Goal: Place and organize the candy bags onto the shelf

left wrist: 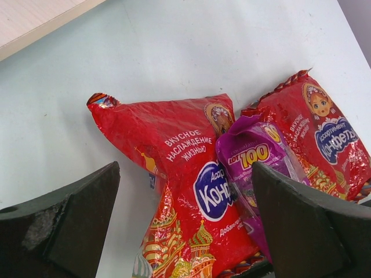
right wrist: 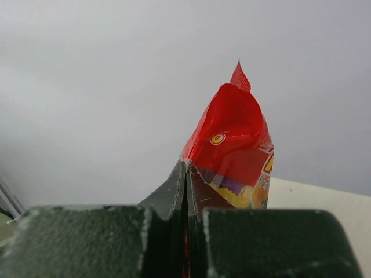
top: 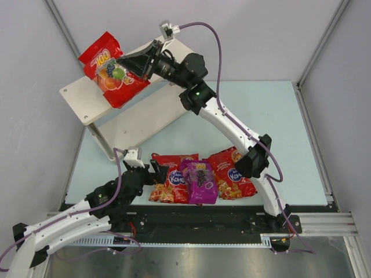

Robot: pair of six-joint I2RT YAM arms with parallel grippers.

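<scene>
Right claw (top: 123, 60) is clamped on the fruit-print bag (top: 109, 78), which I see hanging just above the shelf (top: 78, 95); left claw (top: 156, 175), spread wide, faces the 3 other bags (top: 200, 180).

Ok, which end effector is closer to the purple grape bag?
Left. The left end effector sits open close beside the purple bag; the right end effector is far off above the shelf, shut on the fruit-print bag.
</scene>
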